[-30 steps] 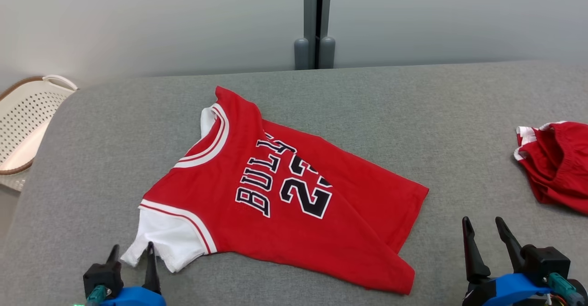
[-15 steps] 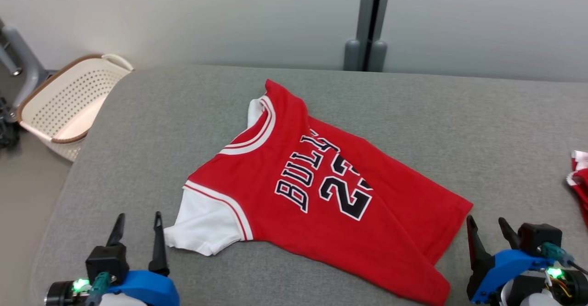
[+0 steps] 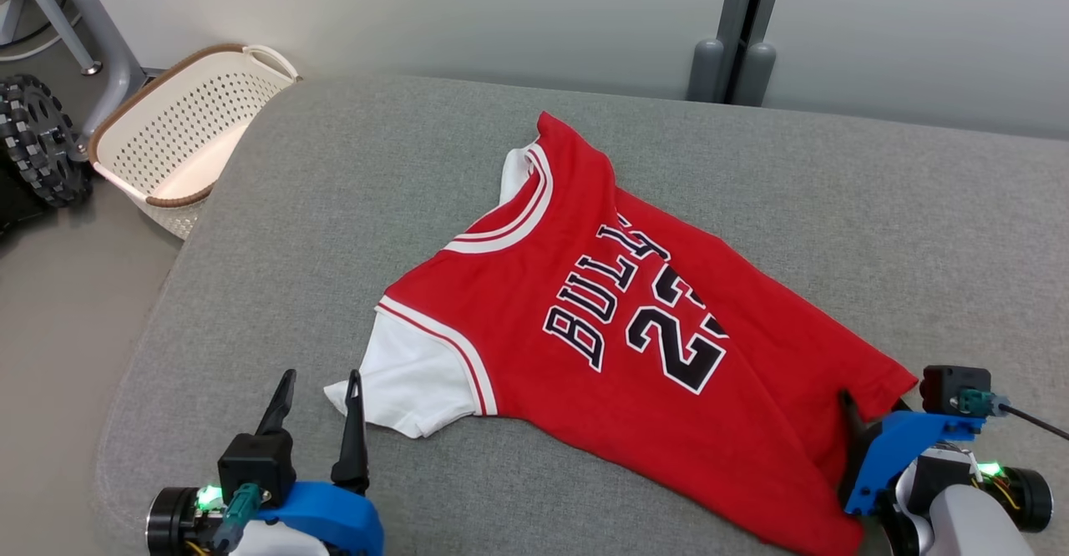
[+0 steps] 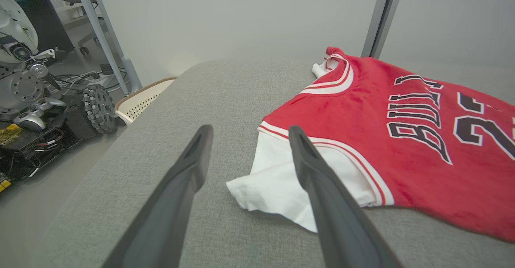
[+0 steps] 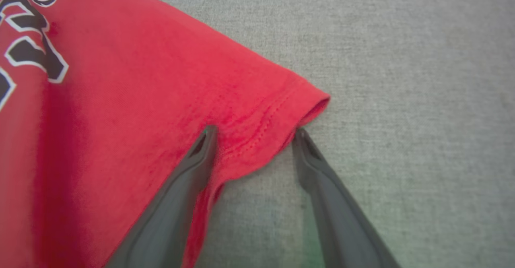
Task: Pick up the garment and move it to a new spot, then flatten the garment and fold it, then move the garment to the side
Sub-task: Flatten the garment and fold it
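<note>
— On the middle of the grey pad (image 3: 334,205) lies the red shirt (image 3: 635,322). It looks soft, light and floppy. Where to grab it?
— Its corner hem (image 5: 261,135), I think. See, the right gripper (image 5: 254,130) is wide around that hem, at the pad's front. The left gripper (image 3: 321,374) is wide too, holding nothing.

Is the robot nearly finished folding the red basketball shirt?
Not nearly. Done: nothing clear yet; the red jersey lies unfolded and creased on the grey fabric surface. In hand: the right gripper, open, straddles the jersey's hem corner, and the left gripper, open, points at the white sleeve. Left: grabbing, moving, flattening, folding, setting aside.
</note>
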